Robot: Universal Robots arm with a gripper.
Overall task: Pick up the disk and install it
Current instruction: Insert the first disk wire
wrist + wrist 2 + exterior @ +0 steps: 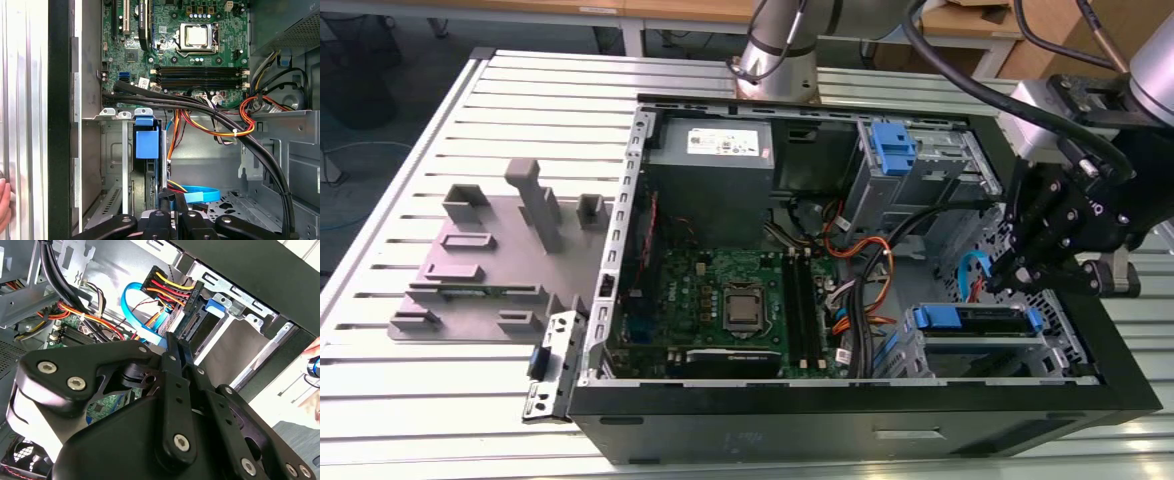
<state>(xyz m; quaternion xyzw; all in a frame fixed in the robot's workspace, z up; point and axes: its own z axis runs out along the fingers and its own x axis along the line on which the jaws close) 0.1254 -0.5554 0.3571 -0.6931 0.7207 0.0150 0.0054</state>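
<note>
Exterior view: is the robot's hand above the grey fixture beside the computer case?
No, the hand hangs over the open computer case at the exterior view's right; the grey fixture lies at its left.

We look into an open computer case (854,435) lying on the table (400,400).
Inside, the motherboard (720,300) lies at the exterior view's left and the disk (974,320) sits in a bay at its right, near the gripper (1014,280); a rack (480,260) stands beside the case.
</note>
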